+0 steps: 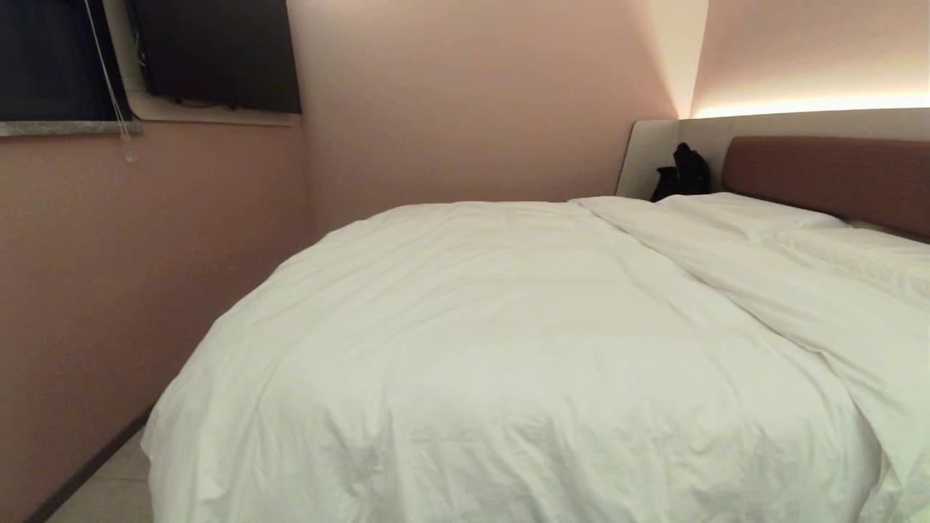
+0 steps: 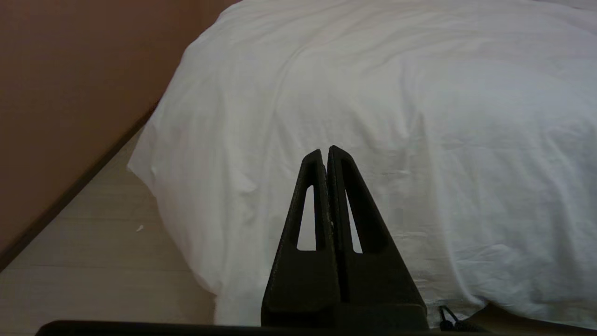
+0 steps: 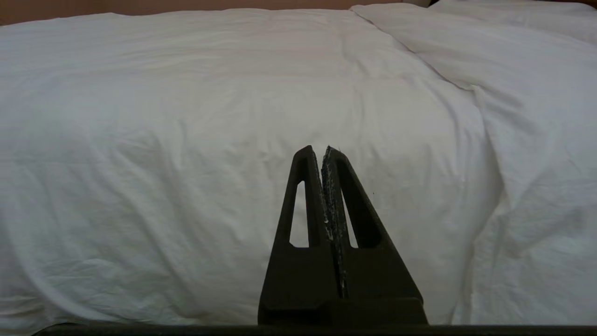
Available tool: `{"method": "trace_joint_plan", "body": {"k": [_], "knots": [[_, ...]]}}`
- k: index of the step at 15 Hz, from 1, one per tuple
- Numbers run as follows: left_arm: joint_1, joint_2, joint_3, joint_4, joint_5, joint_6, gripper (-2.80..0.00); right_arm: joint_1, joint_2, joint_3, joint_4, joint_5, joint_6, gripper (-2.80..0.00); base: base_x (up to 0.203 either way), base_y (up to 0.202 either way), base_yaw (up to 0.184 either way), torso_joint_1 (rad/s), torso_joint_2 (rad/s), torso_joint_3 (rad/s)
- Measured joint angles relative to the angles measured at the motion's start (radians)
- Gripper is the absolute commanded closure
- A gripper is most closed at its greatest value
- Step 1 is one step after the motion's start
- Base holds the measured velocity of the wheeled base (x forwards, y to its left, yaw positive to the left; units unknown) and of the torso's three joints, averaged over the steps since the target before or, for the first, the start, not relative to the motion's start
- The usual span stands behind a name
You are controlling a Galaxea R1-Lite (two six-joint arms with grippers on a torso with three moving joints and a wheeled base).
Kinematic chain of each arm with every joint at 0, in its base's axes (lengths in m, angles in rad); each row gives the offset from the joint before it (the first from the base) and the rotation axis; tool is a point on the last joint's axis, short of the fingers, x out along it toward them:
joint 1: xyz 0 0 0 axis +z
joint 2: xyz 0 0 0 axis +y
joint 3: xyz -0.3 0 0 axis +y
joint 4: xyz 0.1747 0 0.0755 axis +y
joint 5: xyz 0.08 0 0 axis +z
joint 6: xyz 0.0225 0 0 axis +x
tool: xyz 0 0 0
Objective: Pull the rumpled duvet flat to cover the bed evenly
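The duvet is lying spread across the bed, filling the centre and lower part of the head view and draping over the near edge down toward the floor at lower left. A turned-back band is running diagonally toward the 2 pillows at upper right, below the brownish-red headboard. A black bag is sitting in the corner beside it. The left gripper is pointing at the duvet's hanging side, fingers pressed together and gripping nothing. The right gripper is doing likewise, fingers together and empty, clear of the fabric.
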Motion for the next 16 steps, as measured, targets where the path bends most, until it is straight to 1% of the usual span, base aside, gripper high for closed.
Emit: {"method": "trace_joint_plan", "body": {"k": [16], "knots": [[0.000,0.000,0.000,0.000,0.000,-0.002,0.00,-0.001,0.000,0.000,0.000,0.000,0.000,0.00,0.000,0.195,-0.001,0.002,0.00,0.002]]}}
